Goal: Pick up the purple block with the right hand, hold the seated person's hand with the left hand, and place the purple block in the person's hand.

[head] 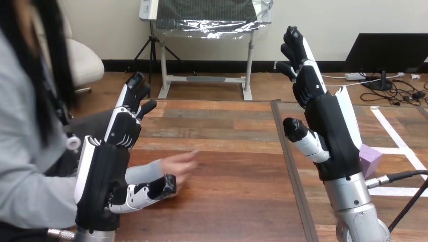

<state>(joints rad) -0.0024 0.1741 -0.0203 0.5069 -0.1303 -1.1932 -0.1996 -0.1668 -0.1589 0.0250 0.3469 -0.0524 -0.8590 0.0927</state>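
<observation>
A purple block [370,158] lies on the table at the right, mostly hidden behind my right hand [328,121]. That hand is raised above the table with its fingers straight up and its thumb out to the left, holding nothing. My left hand [108,166] is raised at the left, fingers straight and thumb out to the right, also holding nothing. The person's hand [179,164] is moving over the table just right of my left hand, near its thumb; I cannot tell whether the two touch.
The person sits at the table's left side, an arm reaching in behind my left hand. A dark seam [290,166] runs down the wooden table. White tape lines [398,146] mark the table's right part. A cable [404,176] leaves my right forearm.
</observation>
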